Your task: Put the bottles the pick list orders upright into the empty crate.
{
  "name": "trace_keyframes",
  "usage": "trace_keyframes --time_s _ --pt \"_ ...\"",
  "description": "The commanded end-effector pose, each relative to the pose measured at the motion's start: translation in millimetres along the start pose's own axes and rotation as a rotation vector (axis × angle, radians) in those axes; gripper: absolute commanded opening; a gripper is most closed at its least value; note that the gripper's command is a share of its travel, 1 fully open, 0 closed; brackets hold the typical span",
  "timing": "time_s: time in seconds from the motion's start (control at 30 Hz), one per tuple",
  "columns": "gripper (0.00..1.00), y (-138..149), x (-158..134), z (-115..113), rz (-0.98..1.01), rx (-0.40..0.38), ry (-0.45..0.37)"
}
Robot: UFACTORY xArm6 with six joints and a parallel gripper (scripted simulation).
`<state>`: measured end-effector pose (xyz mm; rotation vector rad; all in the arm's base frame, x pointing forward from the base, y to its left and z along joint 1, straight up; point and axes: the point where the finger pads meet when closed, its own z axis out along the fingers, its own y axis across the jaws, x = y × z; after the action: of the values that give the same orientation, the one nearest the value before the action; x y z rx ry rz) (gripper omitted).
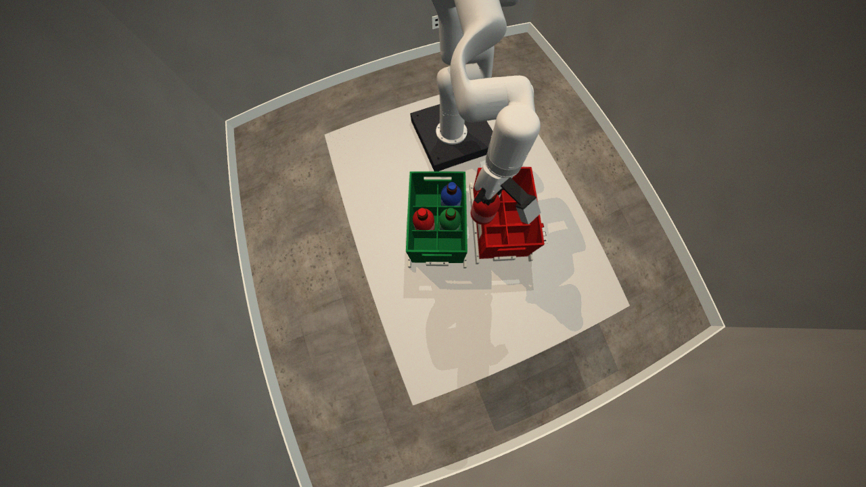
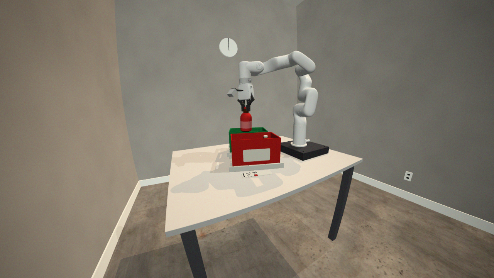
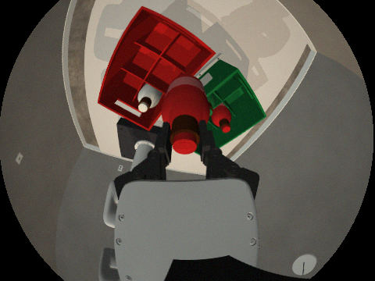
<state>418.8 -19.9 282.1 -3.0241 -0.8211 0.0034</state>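
Observation:
My gripper (image 2: 245,102) is shut on the neck of a red bottle (image 2: 245,121) and holds it upright in the air above the left side of the red crate (image 1: 507,215). The held bottle also shows in the overhead view (image 1: 484,209) and in the wrist view (image 3: 183,104). A white bottle (image 3: 147,98) stands in a corner cell of the red crate. The green crate (image 1: 437,215) holds a red bottle (image 1: 421,218), a green bottle (image 1: 449,218) and a blue bottle (image 1: 450,193). The pick list (image 2: 250,175) lies on the table in front of the red crate.
The arm's black base (image 1: 450,138) sits to the right of the crates. Each crate rests on a light frame (image 2: 256,166). The two crates stand side by side with a narrow gap between them.

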Motion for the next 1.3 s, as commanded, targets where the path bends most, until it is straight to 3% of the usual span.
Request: trace_keyframes --time_s 0.0,0.93,1.27 --pt "0.00 -7 2 -2 0.000 -0.003 0.004" --pt "0.00 -59 10 -2 0.000 -0.002 0.004" --pt "0.00 -62 11 -2 0.000 -0.002 0.004"
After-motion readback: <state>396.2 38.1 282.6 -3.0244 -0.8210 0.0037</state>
